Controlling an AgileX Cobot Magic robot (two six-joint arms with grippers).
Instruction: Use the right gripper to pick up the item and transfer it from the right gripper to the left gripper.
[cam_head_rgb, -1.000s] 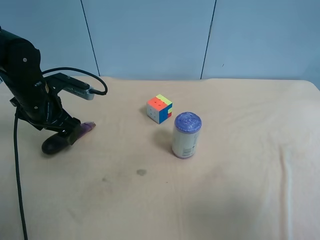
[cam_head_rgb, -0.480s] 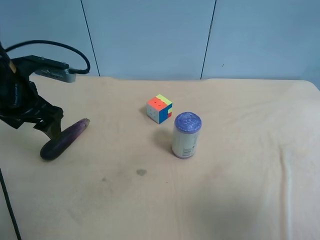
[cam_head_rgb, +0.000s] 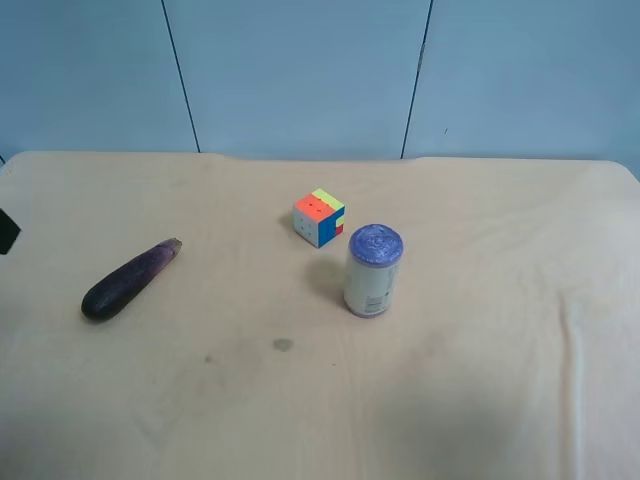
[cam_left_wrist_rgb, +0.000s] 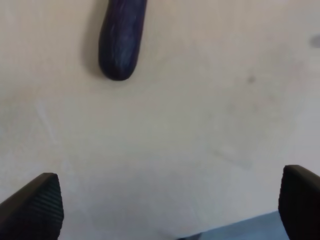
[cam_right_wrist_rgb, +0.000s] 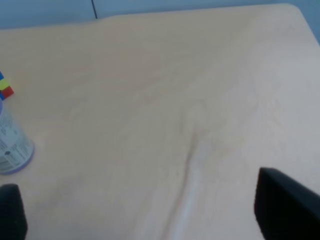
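Observation:
The item, a slim dark purple eggplant, lies on the tan cloth at the exterior high view's left, its pale stem end pointing toward the middle. Its rounded dark end shows in the left wrist view, well ahead of my left gripper. That gripper is open, with nothing between its black fingers. My right gripper is open too, hovering over bare cloth with only the finger tips in view. Neither gripper touches the item. In the exterior high view just a black sliver of an arm shows at the left edge.
A cylindrical can with a purple lid stands near the middle, and its lower part also appears in the right wrist view. A multicoloured puzzle cube sits just behind the can. A blue panelled wall runs behind the table.
The black arm at the exterior high view's left, which was over the eggplant, has pulled away past the left edge. The eggplant stays lying on the cloth, released.

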